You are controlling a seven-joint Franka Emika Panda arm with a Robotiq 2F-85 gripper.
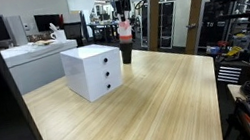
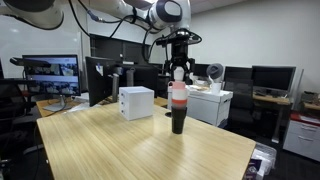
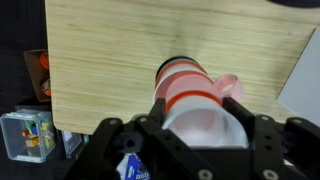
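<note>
A tall stack of cups (image 2: 178, 105) stands on the wooden table (image 2: 130, 150), with a black cup at the bottom and red, white and pink ones above. In both exterior views my gripper (image 2: 180, 70) hangs straight over the stack (image 1: 125, 38). From the wrist, the jaws stand against both sides of a white cup (image 3: 205, 128), so my gripper (image 3: 205, 118) is shut on it. That cup sits at the top of the stack, above a red-banded cup (image 3: 182, 82) and a pink one (image 3: 229, 86). Whether it still rests in the cup below I cannot tell.
A white box with three small drawers (image 1: 93, 70) sits on the table (image 1: 162, 110) close to the stack, and shows to the left of it in both exterior views. Desks, monitors (image 2: 50, 72) and shelving ring the table. Its edge lies near the stack in the wrist view.
</note>
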